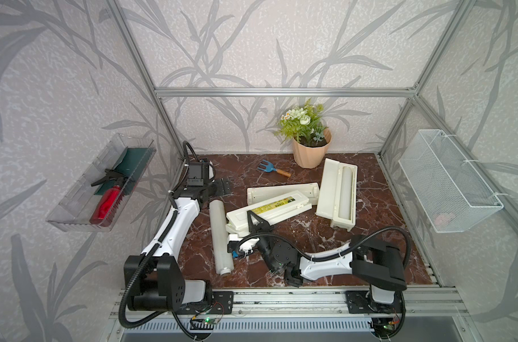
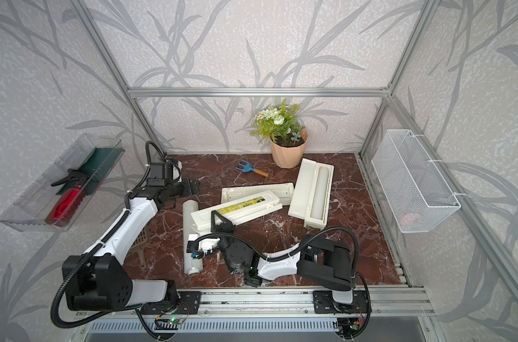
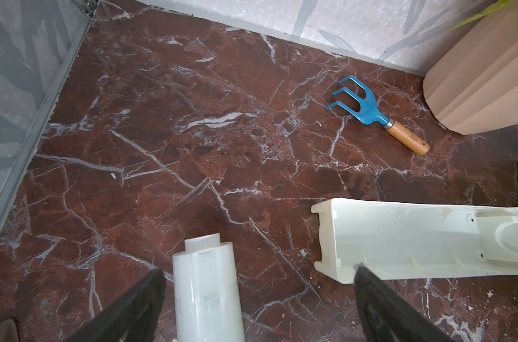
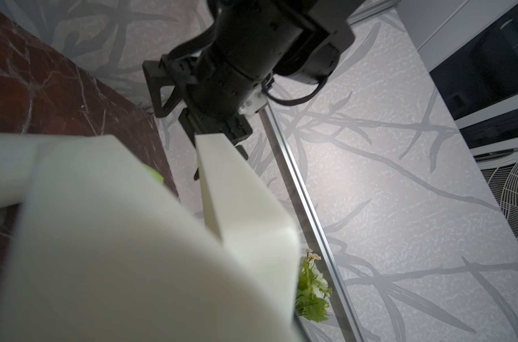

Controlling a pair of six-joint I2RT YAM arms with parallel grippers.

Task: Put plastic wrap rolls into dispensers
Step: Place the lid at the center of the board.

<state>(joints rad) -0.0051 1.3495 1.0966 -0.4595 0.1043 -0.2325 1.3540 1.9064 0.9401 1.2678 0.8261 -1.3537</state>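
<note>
Surroundings. A loose plastic wrap roll (image 1: 220, 237) lies on the marble table (image 1: 305, 222), its long axis running near to far, just beside the left end of the middle dispenser (image 1: 281, 204). The 2nd roll (image 1: 345, 192) sits in the right-hand dispenser (image 1: 326, 189), whose lid is folded open. A potted plant (image 1: 311, 148) stands just behind that dispenser. A blue hand rake (image 1: 272, 169) lies left of the pot, apart from both boxes. A brown slotted scoop (image 2: 143, 237) shows partly under the left arm.

Grippers. Left gripper (image 3: 259, 269): jaws spread wide above the far end of the loose roll. In the left wrist view the roll end lies between the fingers (image 3: 139, 296), nearer 1 of them. Right gripper (image 1: 253, 221): jaws pressed together, pinching the left end of the middle dispenser's labelled lid. Its wrist is to the right of the loose roll.

Room. Bare marble runs from the back-left corner up to the rake. The loose roll's near end is close to the front rail (image 1: 281, 299). A free strip of marble lies between the right-hand dispenser and the right edge. A wire basket (image 1: 450, 183) and a clear tray (image 1: 71, 213) hang on the side walls, off the table.
</note>
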